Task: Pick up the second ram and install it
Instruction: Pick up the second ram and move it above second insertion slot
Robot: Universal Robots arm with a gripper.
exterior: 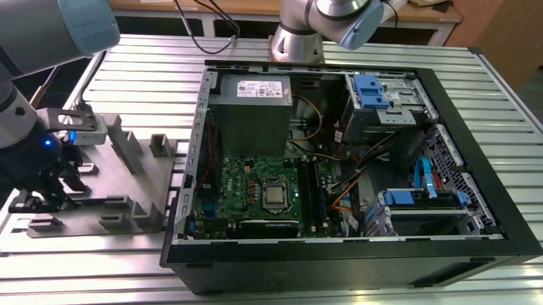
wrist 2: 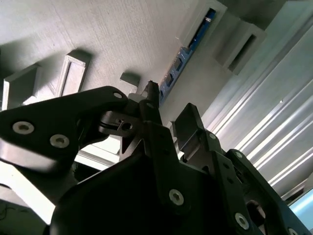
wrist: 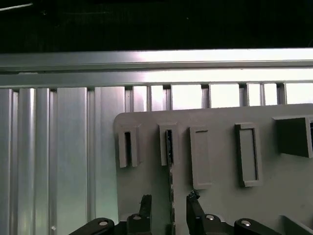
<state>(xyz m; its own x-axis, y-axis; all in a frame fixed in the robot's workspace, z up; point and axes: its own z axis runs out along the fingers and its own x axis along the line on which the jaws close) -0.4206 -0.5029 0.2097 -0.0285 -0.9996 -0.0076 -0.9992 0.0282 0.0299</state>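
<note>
The second ram (wrist: 170, 186) stands on edge in a slotted holder of the grey fixture plate (wrist: 274, 196), seen as a thin dark strip. In the second wrist view the ram (wrist 2: 188, 54) shows as a blue strip with chips. My gripper (wrist: 169, 201) is open and straddles the ram, one black finger (wrist: 145, 203) on each side with a gap to the board. In the second wrist view the gripper (wrist 2: 168, 105) sits at one end of the strip. In the exterior view the gripper (exterior: 47, 190) is low over the plate (exterior: 127, 184) at that view's left.
The open computer case (exterior: 475, 190) lies at the exterior view's right, with the green motherboard (exterior: 246, 184), black memory slots (exterior: 309, 190) and grey power supply (exterior: 250, 114). Raised grey blocks (exterior: 127, 149) stand on the plate. A ribbed aluminium table (wrist: 58, 161) surrounds it.
</note>
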